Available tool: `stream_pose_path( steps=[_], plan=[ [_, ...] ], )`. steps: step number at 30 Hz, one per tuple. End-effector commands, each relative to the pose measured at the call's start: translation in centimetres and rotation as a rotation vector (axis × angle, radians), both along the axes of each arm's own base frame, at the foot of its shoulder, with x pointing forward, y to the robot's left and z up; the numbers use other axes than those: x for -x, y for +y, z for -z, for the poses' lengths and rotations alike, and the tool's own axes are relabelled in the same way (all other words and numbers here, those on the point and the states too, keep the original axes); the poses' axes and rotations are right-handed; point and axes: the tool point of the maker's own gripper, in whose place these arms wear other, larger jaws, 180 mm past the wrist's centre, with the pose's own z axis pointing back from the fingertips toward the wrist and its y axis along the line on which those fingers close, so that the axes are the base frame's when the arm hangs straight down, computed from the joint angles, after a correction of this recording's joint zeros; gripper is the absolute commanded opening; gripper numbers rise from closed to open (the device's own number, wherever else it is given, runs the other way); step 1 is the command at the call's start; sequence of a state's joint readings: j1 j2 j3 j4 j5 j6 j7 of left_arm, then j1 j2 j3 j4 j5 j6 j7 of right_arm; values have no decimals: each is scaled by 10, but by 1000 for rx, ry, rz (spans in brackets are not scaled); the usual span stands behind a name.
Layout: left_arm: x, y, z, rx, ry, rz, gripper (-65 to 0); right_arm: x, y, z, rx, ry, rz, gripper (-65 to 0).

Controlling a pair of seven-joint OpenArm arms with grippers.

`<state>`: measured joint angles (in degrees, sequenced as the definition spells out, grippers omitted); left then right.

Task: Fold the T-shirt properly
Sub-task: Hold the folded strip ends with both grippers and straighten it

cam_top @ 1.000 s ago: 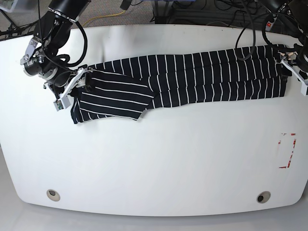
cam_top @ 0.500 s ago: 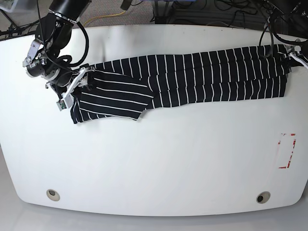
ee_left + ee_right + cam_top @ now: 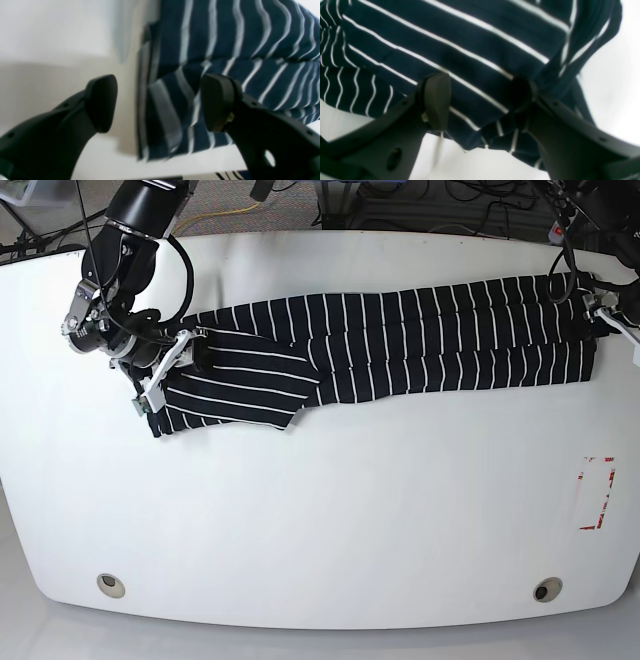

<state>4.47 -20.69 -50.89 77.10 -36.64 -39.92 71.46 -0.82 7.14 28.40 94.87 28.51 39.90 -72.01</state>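
The T-shirt (image 3: 400,340), black with thin white stripes, lies folded into a long band across the far half of the white table. One sleeve end is folded over at the view's left. My right gripper (image 3: 165,375) is at that end. In the right wrist view (image 3: 480,97) its jaws are spread with the striped fabric (image 3: 470,37) between and behind the fingers. My left gripper (image 3: 603,315) is at the shirt's other end. In the left wrist view (image 3: 160,102) it is open, over the shirt's layered edge (image 3: 225,37), well above the table.
The white table (image 3: 320,510) has a red-and-white marking (image 3: 597,492) near its right edge and two round holes (image 3: 111,584) (image 3: 546,589) near the front edge. Cables lie beyond the table's back edge.
My left gripper drew back from the shirt's end, then returned to it. My right gripper shifted a little inward onto the sleeve end. The shirt has hardly moved.
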Motion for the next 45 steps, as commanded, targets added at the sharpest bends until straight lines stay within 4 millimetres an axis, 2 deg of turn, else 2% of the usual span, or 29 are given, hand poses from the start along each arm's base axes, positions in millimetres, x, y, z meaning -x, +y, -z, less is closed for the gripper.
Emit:
stream_pose_path(
  steps=[1,13,19,24,28,30,32,35,36,37,40,43,45],
  plan=[
    [-8,10,-15,-32,-43,1,-164,-12,-2,-14,-6,-61,3,-285],
    [-11,-22,5,16,-8,61,-164,-12,-2,-14,-6,-61,3,-285],
    [-5,-22,10,13,12,65,-162,-12,-2,-14,-6,-61,3,-285],
    [-3,-15,13,-41,33,62,-160,-12,-3,-13,-6,-60,6,-285],
    [-6,-25,16,-35,44,104,-175,-12,-1,-14,-10,-62,5,-287],
    [-6,-26,17,-38,48,108,-225,-12,-1,-13,-10,-62,5,-287],
    [-6,-27,18,-38,50,111,-369,-13,-2,-13,-9,-64,6,-292],
    [-6,-27,17,-39,49,112,-576,-14,-2,-15,-12,-76,8,-347],
    [-6,-27,17,-39,49,112,-614,-14,-2,-15,-12,-76,8,-368],
    [-6,-27,17,-39,49,112,-636,-14,-2,-15,-12,-76,8,-395],
    [-9,-26,12,-48,33,114,-636,-13,-6,-11,20,-60,13,-439],
    [-18,-26,-11,-121,-18,146,-639,-11,-16,-4,97,-30,25,-444],
    [-19,-28,-23,-164,-43,170,-639,-8,-15,4,115,-6,30,-445]
  ],
)
